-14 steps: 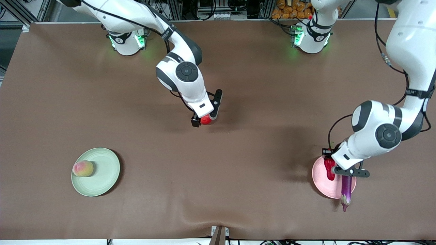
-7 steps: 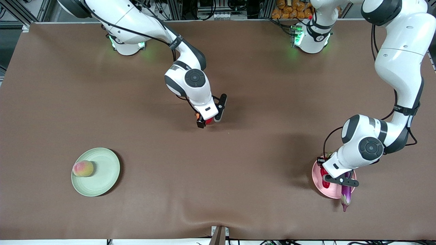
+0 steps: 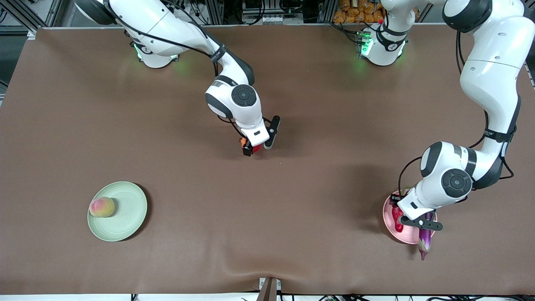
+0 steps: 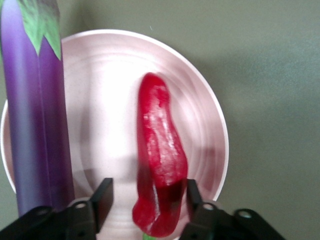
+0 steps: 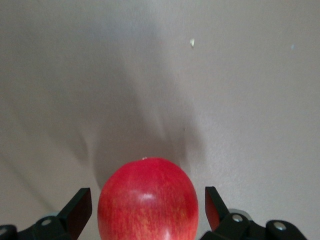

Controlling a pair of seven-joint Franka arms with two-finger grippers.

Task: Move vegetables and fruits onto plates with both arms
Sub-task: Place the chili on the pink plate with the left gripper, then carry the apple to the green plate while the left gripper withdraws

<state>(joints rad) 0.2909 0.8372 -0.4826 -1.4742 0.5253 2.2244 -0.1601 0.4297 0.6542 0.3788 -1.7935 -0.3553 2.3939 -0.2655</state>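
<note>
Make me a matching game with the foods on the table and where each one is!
Things:
1. round yellowish-pink fuzzy peach
2. glossy red chili pepper
3. long glossy purple eggplant
4. round red apple

Places:
A. on the brown table, between the right gripper's open fingers
B. on the pale pink plate, tip past the rim
C. on the pale green plate
D. wholly on the pale pink plate

Pairs: 1-C, 2-D, 3-B, 4-A
</note>
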